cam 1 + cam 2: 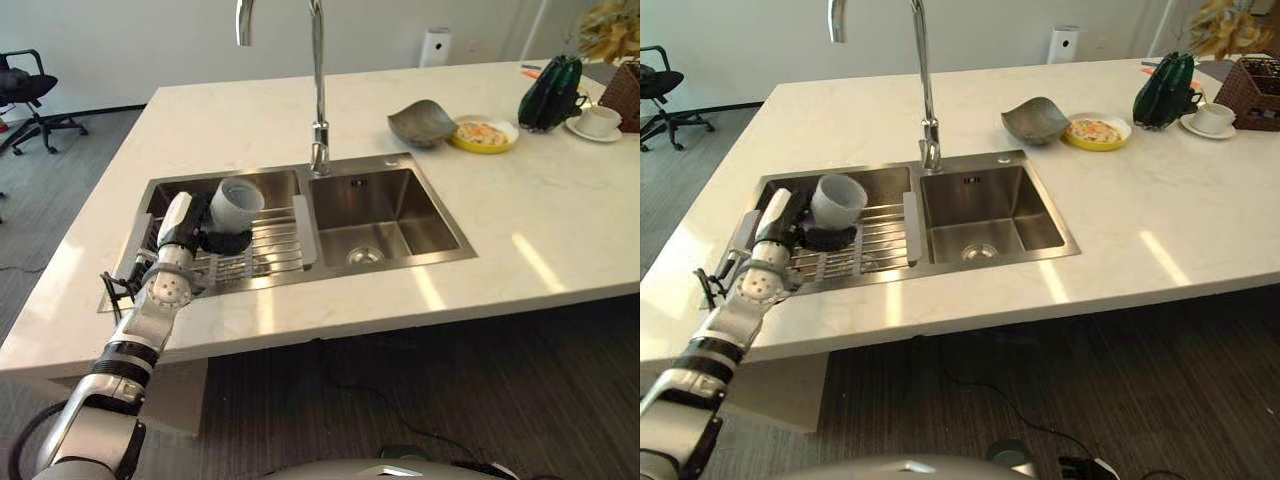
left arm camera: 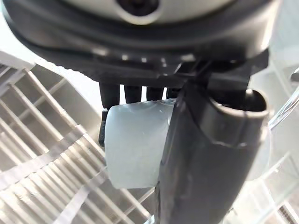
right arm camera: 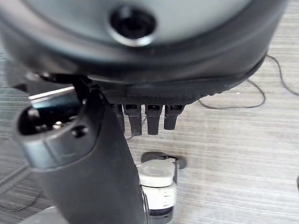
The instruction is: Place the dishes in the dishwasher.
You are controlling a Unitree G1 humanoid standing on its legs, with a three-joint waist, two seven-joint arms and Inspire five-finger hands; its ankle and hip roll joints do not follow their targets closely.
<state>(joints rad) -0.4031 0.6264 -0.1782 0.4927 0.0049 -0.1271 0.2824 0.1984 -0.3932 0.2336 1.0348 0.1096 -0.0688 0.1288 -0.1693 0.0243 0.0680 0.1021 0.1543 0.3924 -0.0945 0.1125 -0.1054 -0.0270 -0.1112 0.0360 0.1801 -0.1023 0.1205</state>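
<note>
Cup: a white cup (image 1: 238, 204) is held in the left hand over the left basin of the sink (image 1: 455, 250), above the wire rack (image 1: 262, 250) laid across that basin, with its open mouth tipping up and toward the faucet side.
Cup's long axis: it is leaning, bottom toward the left hand and rim pointing away from it, toward the sink's far edge.
Left hand: the left hand (image 1: 222, 238) is reaching over the left basin and gripping the cup; in the left wrist view the thumb (image 2: 210, 154) is lying across the cup's (image 2: 135, 144) side while the fingers (image 2: 131, 93) are curling behind it.
Direction from hand: the cup is lying straight ahead of the palm, already inside the grasp, so the coming move is likely a lift up and away from the sink.
Right hand: the right hand (image 3: 79, 154) is hanging low over the floor, well away from the sink; its fingers are looking loosely extended and holding nothing.
Nearer arm: the left, plainly.
Faucet: the faucet (image 1: 318, 90) is standing behind the divider, to the right of the cup.
Other dishes: a grey bowl (image 1: 421, 122), a yellow plate (image 1: 484, 135) and a cup on a saucer (image 1: 598, 122) are waiting on the counter (image 1: 560, 230), beyond the sink's right basin.
Risk: I judge the smooth, tilted cup could slip during the lift.
</note>
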